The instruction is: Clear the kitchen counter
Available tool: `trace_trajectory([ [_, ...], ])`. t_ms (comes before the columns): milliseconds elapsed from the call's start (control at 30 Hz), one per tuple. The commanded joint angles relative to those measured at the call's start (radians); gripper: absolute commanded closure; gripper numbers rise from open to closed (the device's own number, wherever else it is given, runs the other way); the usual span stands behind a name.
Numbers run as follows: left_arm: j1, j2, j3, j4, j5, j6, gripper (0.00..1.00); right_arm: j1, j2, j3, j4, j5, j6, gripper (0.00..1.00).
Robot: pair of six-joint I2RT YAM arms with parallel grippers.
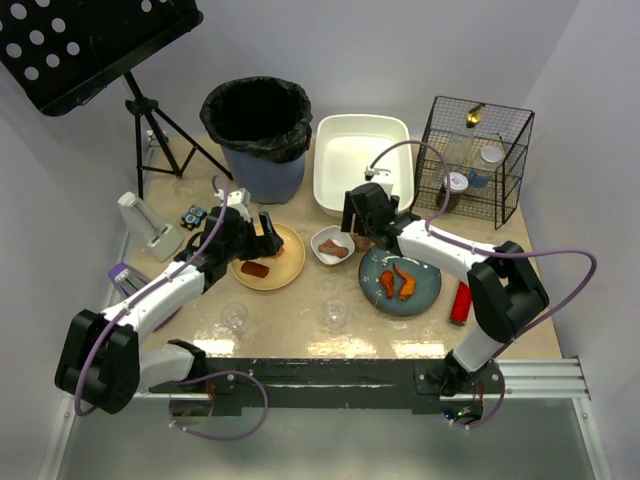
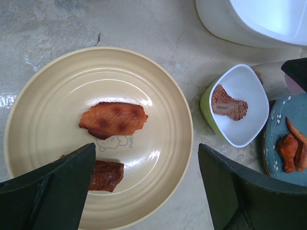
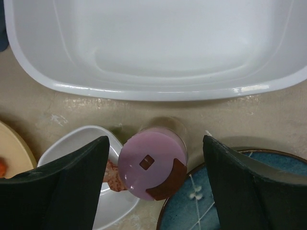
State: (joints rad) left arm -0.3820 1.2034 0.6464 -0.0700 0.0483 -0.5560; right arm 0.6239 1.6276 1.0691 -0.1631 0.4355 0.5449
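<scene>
Noting the left hand (image 2: 146,160) first: we see it spread wide above the beige plate (image 2: 43,120). One finger is over the plate's inside and partly covers a dark reddish-brown piece (image 2: 108,176), while the other is out past the rim, over bare bench (image 2: 144,24). An orange spotted piece (image 2: 114,120) lies near the plate's middle, apart from both fingers. We find the right hand (image 3: 154,143) spread too, its fingers flanking a clear cup with a purple lid (image 3: 146,167); a gap shows on each side, so no contact that we can make out. The cup stands upright on the bench, between the white tub (image 3: 153,52), a small white bowl (image 2: 247,91) and the blue plate (image 3: 192,208). The bowl, green outside, holds one brown meat-like piece (image 2: 229,103); the blue plate carries orange pieces (image 1: 398,281). The bench, beige and stone-patterned, runs under all of this from the arms' bases to the back wall. Near its front edge stands a clear glass (image 1: 234,317) by the beige plate and a second glass (image 1: 334,314) nearer the middle. A red object (image 1: 460,303) lies just beside the blue plate. At the back are a black-lined bin (image 1: 257,135) and a black wire basket (image 1: 476,160), its contents too small for us to name.
</scene>
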Motion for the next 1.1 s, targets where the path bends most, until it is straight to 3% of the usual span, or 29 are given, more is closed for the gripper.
trace_trajectory([
  [0,-0.003,-0.022,0.030,0.019,-0.004,0.015,0.08,0.010,0.014,0.000,0.027,0.045,0.026,0.22],
  [233,-0.003,-0.018,0.030,0.024,0.001,0.015,0.08,0.010,0.005,0.005,0.011,0.078,0.036,0.45],
  [400,-0.003,-0.016,0.030,0.026,0.002,0.015,0.08,0.007,-0.084,-0.011,0.005,0.103,0.069,0.94],
  [433,-0.003,-0.018,0.030,0.026,0.002,0.015,0.08,0.004,-0.121,-0.014,0.005,0.112,0.079,1.00],
  [567,-0.003,-0.018,0.033,0.026,0.005,0.016,0.08,-0.074,-0.228,-0.018,-0.013,0.115,0.098,1.00],
  [867,-0.003,-0.015,0.025,0.036,0.016,0.011,0.08,-0.452,-0.494,-0.107,-0.009,0.082,0.056,1.00],
  [1067,-0.003,-0.016,0.021,0.041,0.025,0.010,0.08,-0.657,-0.516,-0.110,0.045,0.062,0.062,1.00],
])
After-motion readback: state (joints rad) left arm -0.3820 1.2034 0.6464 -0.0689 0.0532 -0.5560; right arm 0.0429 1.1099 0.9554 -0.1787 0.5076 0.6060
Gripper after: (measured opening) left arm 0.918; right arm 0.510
